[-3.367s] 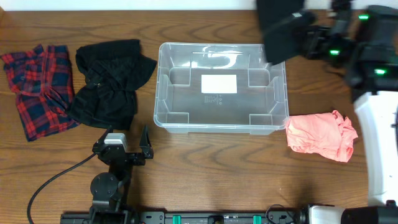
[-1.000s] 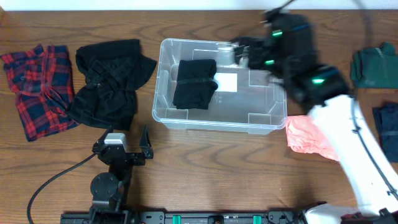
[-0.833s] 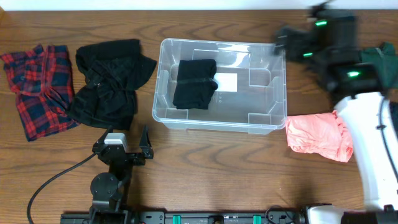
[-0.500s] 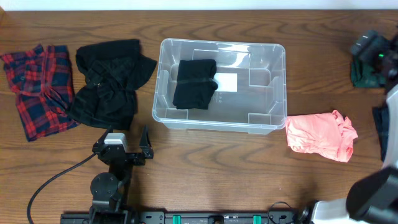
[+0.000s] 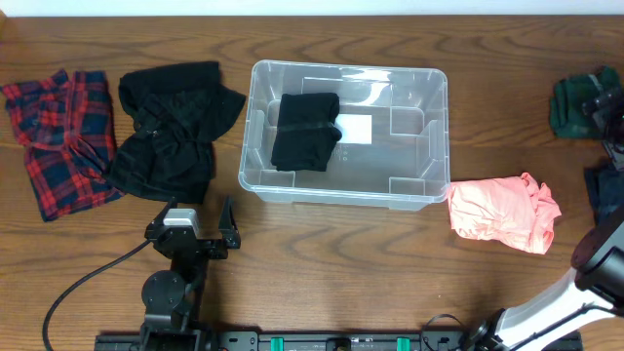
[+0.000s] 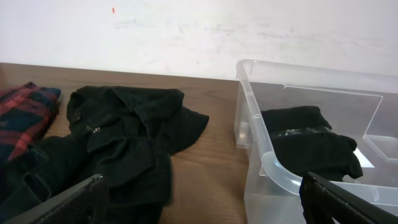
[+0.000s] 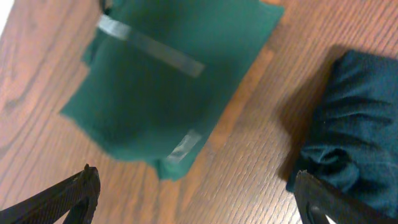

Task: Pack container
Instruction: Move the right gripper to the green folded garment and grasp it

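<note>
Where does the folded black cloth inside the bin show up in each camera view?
Overhead: black cloth lies in the left half of the bin, near frame centre.
Left wrist: right of centre, inside the bin.
Right wrist: not in view.
Shared landmark: the crumpled black garment left of the bin, in overhead and left wrist.

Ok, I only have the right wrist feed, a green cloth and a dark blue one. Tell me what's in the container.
Observer: One folded black garment lies in the container, toward its left end.
Operator: Give me whatever is nearest the container on the right arm's side.
Observer: A crumpled pink cloth, on the table by its near right corner.
Operator: Report the left claw.
Observer: The left claw is open and empty, near a black heap of clothing.
</note>
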### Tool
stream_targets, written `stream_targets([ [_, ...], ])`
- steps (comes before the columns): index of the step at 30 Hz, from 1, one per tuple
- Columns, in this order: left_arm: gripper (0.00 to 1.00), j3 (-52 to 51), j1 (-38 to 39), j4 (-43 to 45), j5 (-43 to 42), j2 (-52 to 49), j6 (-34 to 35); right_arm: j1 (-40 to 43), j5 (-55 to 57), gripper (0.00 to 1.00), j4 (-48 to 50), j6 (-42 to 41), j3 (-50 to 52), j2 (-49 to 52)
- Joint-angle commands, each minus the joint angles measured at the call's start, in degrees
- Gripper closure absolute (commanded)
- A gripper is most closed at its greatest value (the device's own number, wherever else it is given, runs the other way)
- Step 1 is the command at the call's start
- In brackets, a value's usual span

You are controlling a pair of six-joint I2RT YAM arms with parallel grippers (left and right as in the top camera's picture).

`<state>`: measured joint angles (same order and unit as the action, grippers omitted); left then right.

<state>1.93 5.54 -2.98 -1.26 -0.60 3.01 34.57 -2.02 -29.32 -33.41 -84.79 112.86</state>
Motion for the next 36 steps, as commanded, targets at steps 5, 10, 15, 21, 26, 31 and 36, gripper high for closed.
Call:
stream_targets([
  [5, 0.02, -1.7, 0.28, -1.09, 0.87, 0.33, 0.11, 0.76, -0.39, 0.05, 2.8, -2.6, -0.66, 4.79],
  [10, 0.02, -1.7, 0.28, -1.11, 0.87, 0.33, 0.09, 0.72, -0.42, 0.07, 6.8, -2.56, -0.66, 7.48],
  [15, 0.02, -1.7, 0.28, -1.09, 0.87, 0.33, 0.11, 0.72, -0.74, 0.08, 9.64, -2.56, -0.66, 10.21],
  [21, 0.02, -1.7, 0.28, -1.09, 0.87, 0.33, 0.11, 0.63, -1.44, 0.09, 13.03, -2.51, -0.66, 11.89],
  [26, 0.02, -1.7, 0.28, -1.09, 0.87, 0.33, 0.11, 0.61, -1.49, 0.13, 16.37, -2.54, -0.66, 12.96],
  [31, 0.02, -1.7, 0.28, -1.09, 0.87, 0.33, 0.11, 0.61, -1.55, 0.28, 18.27, -2.23, -0.66, 14.62],
  [36, 0.02, -1.7, 0.28, -1.09, 0.87, 0.33, 0.11, 0.61, -1.66, 0.67, 18.38, 1.05, -0.66, 16.15],
])
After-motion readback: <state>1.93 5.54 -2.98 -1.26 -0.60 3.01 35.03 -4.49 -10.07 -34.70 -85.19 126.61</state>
